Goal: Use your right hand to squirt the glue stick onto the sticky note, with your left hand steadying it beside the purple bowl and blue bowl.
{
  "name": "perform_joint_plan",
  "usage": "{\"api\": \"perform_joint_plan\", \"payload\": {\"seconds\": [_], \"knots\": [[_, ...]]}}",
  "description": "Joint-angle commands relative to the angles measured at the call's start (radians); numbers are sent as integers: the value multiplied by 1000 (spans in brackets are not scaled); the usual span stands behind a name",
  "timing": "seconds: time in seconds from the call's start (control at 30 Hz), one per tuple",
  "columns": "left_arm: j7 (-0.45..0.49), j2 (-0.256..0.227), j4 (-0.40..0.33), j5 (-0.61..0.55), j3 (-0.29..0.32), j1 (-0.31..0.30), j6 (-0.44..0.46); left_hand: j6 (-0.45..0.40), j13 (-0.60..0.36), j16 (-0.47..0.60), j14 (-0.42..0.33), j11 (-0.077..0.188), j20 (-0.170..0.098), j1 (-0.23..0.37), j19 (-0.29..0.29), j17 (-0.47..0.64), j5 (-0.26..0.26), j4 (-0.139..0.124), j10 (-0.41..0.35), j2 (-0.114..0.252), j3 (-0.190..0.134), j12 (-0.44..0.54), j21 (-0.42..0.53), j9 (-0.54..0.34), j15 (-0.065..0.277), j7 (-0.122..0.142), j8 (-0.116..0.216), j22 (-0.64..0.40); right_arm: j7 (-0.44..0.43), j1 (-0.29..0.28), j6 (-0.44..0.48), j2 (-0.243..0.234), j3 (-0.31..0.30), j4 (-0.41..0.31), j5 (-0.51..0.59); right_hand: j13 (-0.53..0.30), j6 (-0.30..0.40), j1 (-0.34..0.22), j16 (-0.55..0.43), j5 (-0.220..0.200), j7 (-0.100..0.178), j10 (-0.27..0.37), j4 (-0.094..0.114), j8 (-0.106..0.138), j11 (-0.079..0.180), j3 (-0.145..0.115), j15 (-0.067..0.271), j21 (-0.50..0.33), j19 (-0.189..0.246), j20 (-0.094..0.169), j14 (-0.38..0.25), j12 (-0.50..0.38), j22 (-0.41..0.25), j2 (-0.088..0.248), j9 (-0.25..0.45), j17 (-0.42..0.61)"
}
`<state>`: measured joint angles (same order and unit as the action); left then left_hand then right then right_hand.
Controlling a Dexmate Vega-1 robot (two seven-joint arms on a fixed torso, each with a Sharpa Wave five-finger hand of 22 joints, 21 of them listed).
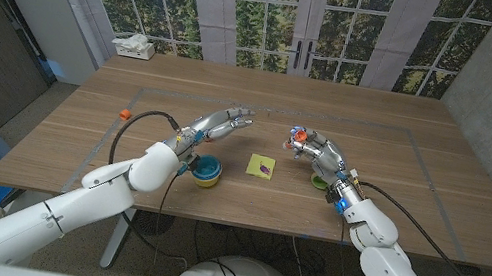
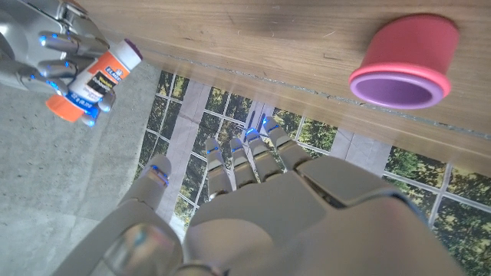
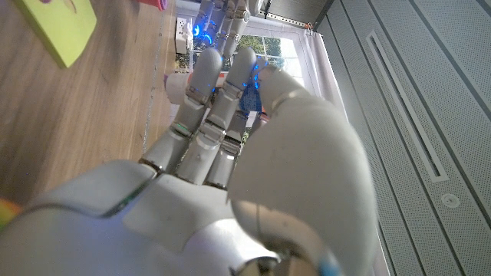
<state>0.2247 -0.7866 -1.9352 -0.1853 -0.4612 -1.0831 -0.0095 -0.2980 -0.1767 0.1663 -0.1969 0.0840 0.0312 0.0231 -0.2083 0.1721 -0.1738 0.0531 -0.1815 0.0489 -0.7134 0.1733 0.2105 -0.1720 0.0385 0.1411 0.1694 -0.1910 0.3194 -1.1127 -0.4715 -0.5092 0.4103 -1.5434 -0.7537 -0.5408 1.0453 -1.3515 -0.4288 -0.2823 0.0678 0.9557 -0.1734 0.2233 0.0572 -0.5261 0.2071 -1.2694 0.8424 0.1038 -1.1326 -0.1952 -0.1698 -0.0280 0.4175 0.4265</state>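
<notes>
The right hand (image 1: 317, 152) has its fingers (image 2: 46, 57) wrapped round the glue stick (image 2: 93, 79), gripping it about the middle of the barrel so both ends stay bare. In the left wrist view the stick's long axis runs on a slant, purple end toward the table (image 1: 397, 200), orange cap end away from it; which end dispenses I cannot tell. The stick hangs above the table at about 1 to 2 o'clock from the sticky note (image 1: 260, 166), near but not over it. To do this step well, I judge the right hand should carry the stick toward 7 to 8 o'clock until its working end is over the note, tip it closer to upright, then come down gently so the paper does not skid. The left hand (image 1: 218, 125) hovers with fingers (image 2: 249, 157) spread and nothing in them, at about 10 o'clock from the note; it should settle on the note's edge first to pin it. The blue bowl (image 1: 205, 168) sits at 9 o'clock of the note, the purple bowl (image 2: 403, 64) farther back.
</notes>
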Motion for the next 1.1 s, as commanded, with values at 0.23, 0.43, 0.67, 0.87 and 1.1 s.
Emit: {"api": "perform_joint_plan", "payload": {"seconds": [0.23,0.43,0.67,0.87,1.1], "knots": [[-30,30,43,280,68,-29,-96,26,1,-1,35,14,-6,4,0,-1,0,15,30,2,2,-1,0,-1,53,-7,-1,-1,-299,-15,-82,-5,8,-37,318,3,83,2,5,12,-71,0,1,2,-3,12,29,-6,-16,104,21,-1,-6,-5,1,-1],[-38,35,55,343,81,-36,-113,66,1,0,59,19,-14,1,5,-1,0,20,55,2,5,0,-1,0,55,-4,-6,-1,-361,-11,-83,-9,9,-41,384,6,87,0,5,17,-70,2,1,2,-1,16,29,-9,-19,103,22,-2,-7,-4,-1,-2],[-45,52,75,398,87,-33,-144,85,2,0,83,20,-35,-2,20,-1,-1,21,72,6,7,1,-5,1,55,-8,-4,-1,-458,-3,-77,-3,11,-44,501,9,89,-2,5,23,-68,3,2,1,0,21,29,-12,-25,103,23,-2,-7,-2,-2,-3],[-105,77,125,508,90,-18,-190,65,3,3,104,37,-71,-5,25,-1,-3,15,62,25,5,11,-5,1,75,6,9,2,-549,4,-48,2,12,-50,617,11,89,-2,5,27,-64,3,3,0,2,24,27,-15,-29,103,24,-2,-7,1,-4,-2],[-120,100,159,582,96,-17,-214,69,4,3,115,40,-84,-7,27,0,-4,12,66,32,5,10,-6,1,76,-8,7,3,-595,31,-37,9,23,-27,674,14,90,-4,5,32,-63,7,4,-2,3,28,29,-18,-34,102,25,-3,-8,3,-6,-2]]}}
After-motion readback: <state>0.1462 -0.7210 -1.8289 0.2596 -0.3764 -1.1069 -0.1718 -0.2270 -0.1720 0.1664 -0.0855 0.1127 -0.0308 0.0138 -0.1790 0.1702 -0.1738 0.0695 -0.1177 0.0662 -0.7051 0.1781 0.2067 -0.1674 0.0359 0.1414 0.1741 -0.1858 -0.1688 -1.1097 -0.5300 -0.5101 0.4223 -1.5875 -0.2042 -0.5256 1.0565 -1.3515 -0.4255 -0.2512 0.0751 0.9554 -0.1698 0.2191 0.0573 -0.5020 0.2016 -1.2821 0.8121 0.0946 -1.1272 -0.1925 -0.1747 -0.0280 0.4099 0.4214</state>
